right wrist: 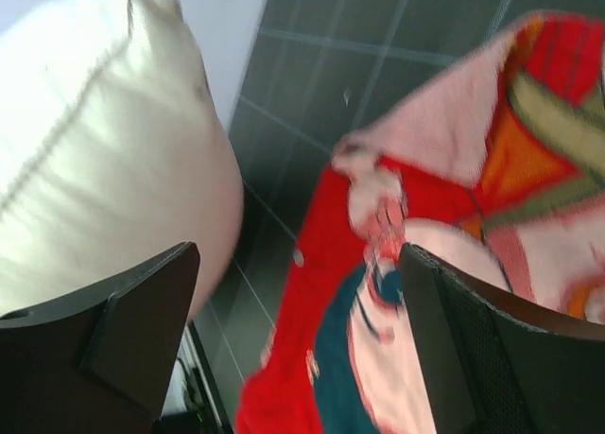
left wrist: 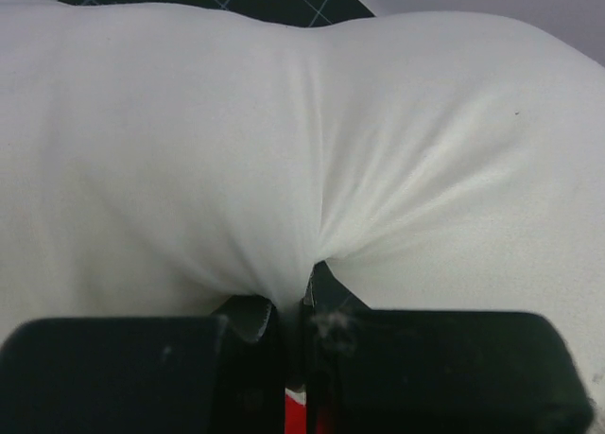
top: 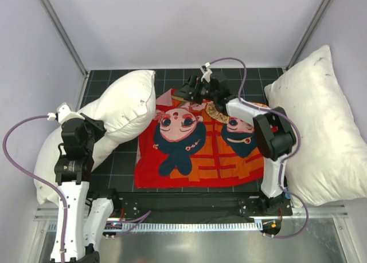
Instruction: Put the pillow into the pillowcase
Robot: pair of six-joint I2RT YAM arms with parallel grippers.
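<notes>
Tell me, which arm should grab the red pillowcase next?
Right: the right gripper is open over the far edge of the pillowcase, while the left gripper is shut on the pillow.

Two white pillows: a plump pillow (top: 123, 102) at the left, a longer pillow (top: 321, 131) at the right. One red pillowcase (top: 200, 160) between them, with two cartoon children (top: 179, 125) printed on it. Two arms, left arm (top: 74, 154) and right arm (top: 275, 134), each with one two-finger gripper: left gripper (left wrist: 288, 311), right gripper (right wrist: 298, 264). One dark gridded mat (top: 123, 160) underneath.
</notes>
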